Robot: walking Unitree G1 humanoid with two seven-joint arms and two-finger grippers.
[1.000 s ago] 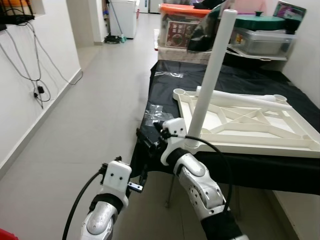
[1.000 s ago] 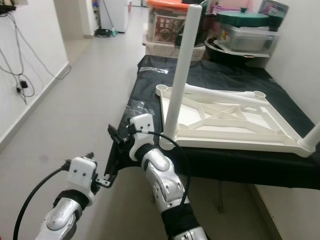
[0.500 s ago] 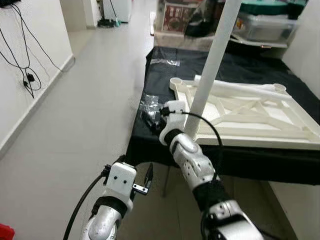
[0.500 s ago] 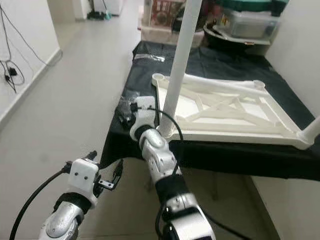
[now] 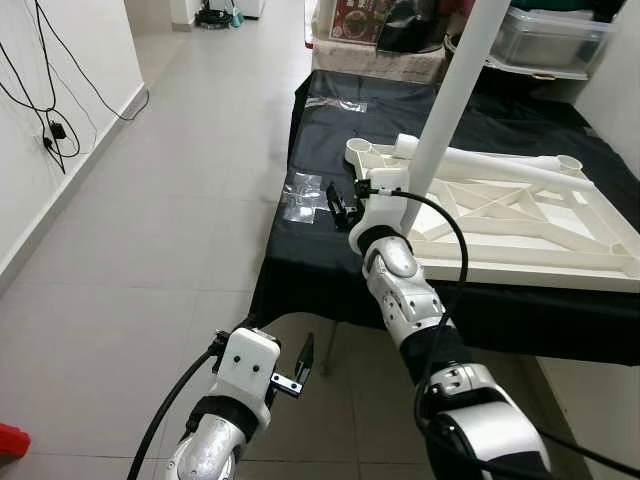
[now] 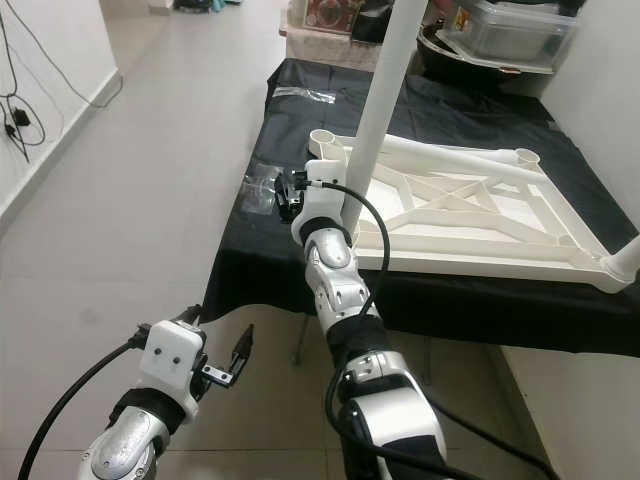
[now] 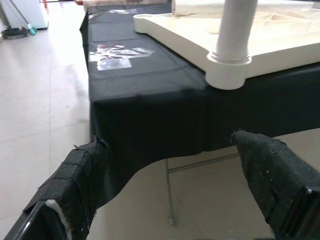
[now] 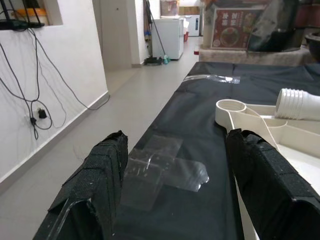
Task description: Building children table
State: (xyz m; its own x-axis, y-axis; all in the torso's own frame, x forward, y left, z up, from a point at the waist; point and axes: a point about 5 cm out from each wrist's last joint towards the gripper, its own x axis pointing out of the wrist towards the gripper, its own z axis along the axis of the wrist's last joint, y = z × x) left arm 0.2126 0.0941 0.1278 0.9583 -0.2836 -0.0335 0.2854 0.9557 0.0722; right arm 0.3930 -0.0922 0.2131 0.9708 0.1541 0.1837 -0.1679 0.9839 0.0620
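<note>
Step in hand: leg fitting. The white table top [image 5: 500,225] lies upside down on the black-covered bench [image 5: 330,260], its ribbed underside facing up. One white leg [image 5: 450,110] stands upright in the near left corner socket [image 7: 227,75].

Other parts: a second leg [image 5: 490,165] lies loose along the far edge of the table top. The far left socket [image 8: 231,106] and the far right socket [image 5: 567,162] are open and unfilled. A further leg end [image 6: 628,262] shows at the near right corner.

Right gripper [image 5: 345,205]: reaches over the bench just left of the upright leg, near the clear tape on the cloth. Its fingers [image 8: 100,175] stand well apart and hold nothing; in the right wrist view the tape and the far left socket lie between them.

Left gripper [image 5: 295,365]: low, at the near side of the bench, above the floor [image 5: 130,240]. Its fingers [image 7: 75,175] are spread wide and empty, facing the bench edge and the seated leg.

Next move, as judged: the loose leg needs picking up and standing in an open socket. This calls for a firm grip on the round shaft, square alignment over the socket, and a downward press.

Risk, as judged: the smooth leg may roll or slip when gripped.
</note>
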